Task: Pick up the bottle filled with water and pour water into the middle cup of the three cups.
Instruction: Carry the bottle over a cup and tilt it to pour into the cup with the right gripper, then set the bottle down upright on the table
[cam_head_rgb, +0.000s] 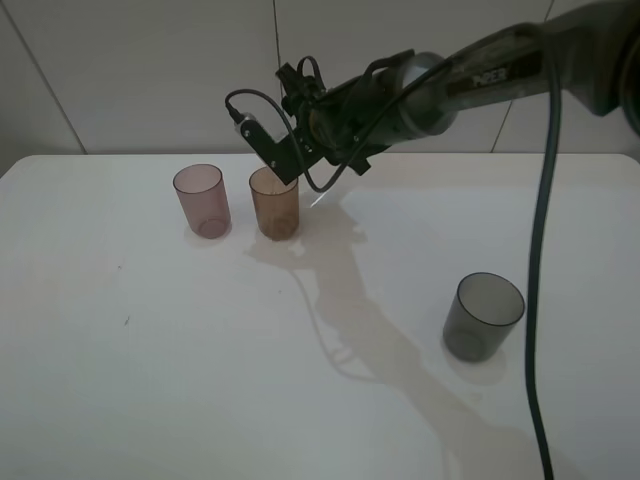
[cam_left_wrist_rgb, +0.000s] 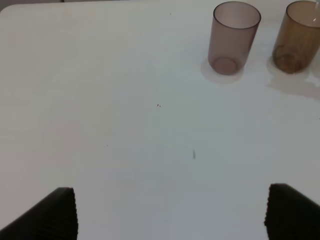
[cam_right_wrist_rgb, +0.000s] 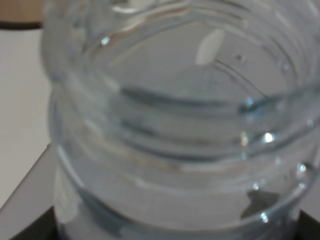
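Three cups stand on the white table: a pinkish-mauve one (cam_head_rgb: 201, 200) (cam_left_wrist_rgb: 234, 37), the amber-brown middle cup (cam_head_rgb: 274, 202) (cam_left_wrist_rgb: 299, 37) beside it, and a dark smoky-grey one (cam_head_rgb: 483, 315) far off to the right. My right gripper (cam_head_rgb: 292, 152) reaches across and hangs just above and behind the amber cup's rim. It is shut on the clear bottle (cam_right_wrist_rgb: 180, 125), whose wide threaded neck fills the right wrist view. The bottle is hard to make out in the exterior view. My left gripper (cam_left_wrist_rgb: 170, 215) is open over bare table, well short of the pink cup.
The right arm (cam_head_rgb: 480, 75) and its black cable (cam_head_rgb: 540, 260) cross the right side of the table, the cable hanging close to the grey cup. The table's back edge (cam_head_rgb: 120, 157) runs along a tiled wall.
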